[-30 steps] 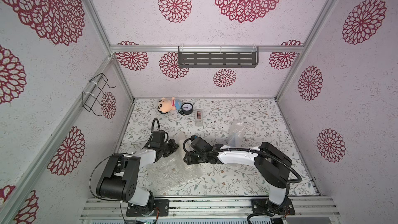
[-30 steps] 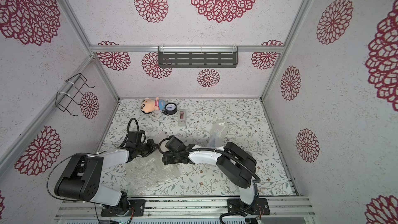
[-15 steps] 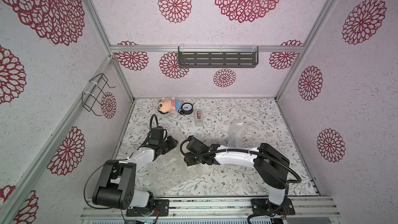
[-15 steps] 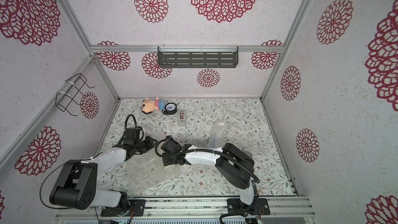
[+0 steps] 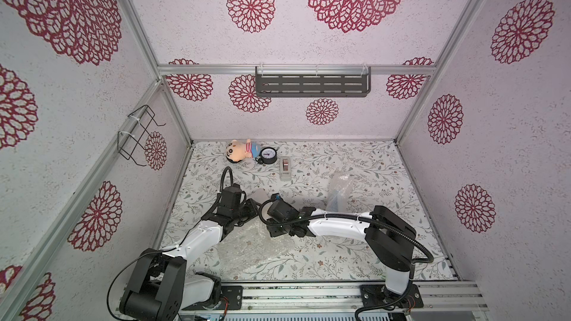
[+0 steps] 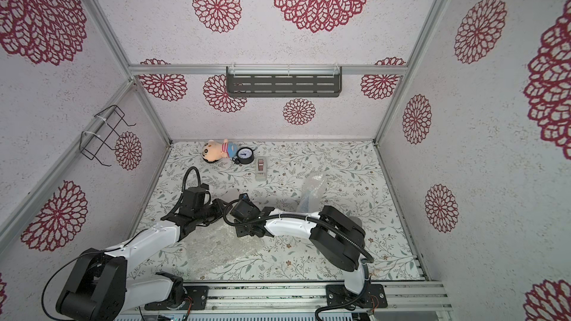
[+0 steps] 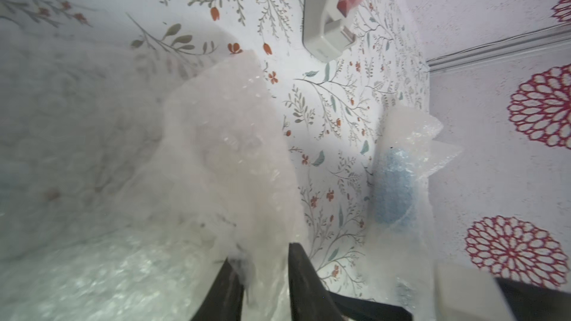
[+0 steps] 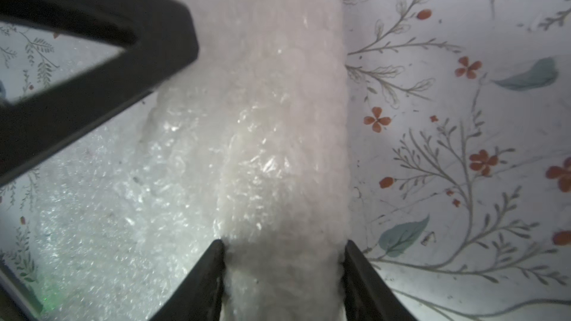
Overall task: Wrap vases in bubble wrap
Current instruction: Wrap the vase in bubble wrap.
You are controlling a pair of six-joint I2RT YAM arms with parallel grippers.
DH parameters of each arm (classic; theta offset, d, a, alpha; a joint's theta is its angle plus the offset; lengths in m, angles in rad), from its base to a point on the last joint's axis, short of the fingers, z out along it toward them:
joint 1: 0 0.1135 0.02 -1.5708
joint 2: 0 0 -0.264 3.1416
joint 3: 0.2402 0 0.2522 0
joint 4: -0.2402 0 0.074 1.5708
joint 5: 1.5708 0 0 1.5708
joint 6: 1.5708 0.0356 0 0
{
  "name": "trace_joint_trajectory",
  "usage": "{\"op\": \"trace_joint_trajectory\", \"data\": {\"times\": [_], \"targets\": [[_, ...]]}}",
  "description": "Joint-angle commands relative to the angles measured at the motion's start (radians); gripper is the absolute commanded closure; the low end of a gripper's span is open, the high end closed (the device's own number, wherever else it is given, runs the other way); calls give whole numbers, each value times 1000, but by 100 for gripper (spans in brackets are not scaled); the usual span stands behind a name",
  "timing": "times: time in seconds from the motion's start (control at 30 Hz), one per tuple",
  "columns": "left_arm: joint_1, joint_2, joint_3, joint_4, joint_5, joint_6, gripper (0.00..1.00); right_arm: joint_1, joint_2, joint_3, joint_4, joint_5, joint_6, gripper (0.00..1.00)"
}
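Observation:
A cream-white vase rolled in bubble wrap [image 8: 278,137] lies between my two grippers at mid-table. My right gripper [image 8: 282,245] holds one end of this bundle, with both fingers pressed against the wrap. At the other end, my left gripper [image 7: 262,254] has its jaws partly apart with a fold of the wrap between them; I cannot tell whether it grips. The rest of that sheet [image 5: 247,245] trails flat toward the front. The light blue vase [image 7: 392,186] stands apart in its own bubble wrap [image 5: 338,193], right of centre in both top views.
A beige tape dispenser [image 5: 285,168] lies behind the grippers. A plush doll [image 5: 239,151] and a round gauge [image 5: 268,155] sit by the back wall. A grey shelf [image 5: 312,84] hangs on that wall and a wire rack [image 5: 139,134] on the left wall.
My left gripper has risen a little, and its jaws have gone from shut to partly apart. The right gripper has shifted slightly left and back with the bundle.

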Motion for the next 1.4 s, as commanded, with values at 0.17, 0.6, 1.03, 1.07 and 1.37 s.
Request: {"op": "trace_joint_trajectory", "data": {"times": [0.17,0.6,1.03,1.07,1.37], "targets": [[-22,48,1,-13,-88,18,71,-17,-46,-52,-211,203,-43,41],[-168,246,107,235,51,-83,73,-40,-67,-89,-203,232,-62,36],[-213,335,50,250,-27,-104,89,-43,-76,-89,-177,231,-59,30],[-214,330,43,239,-29,-99,89,-43,-78,-88,-176,232,-60,30],[-213,340,45,215,-47,-69,90,-44,-61,-69,-175,213,-83,27]]}}
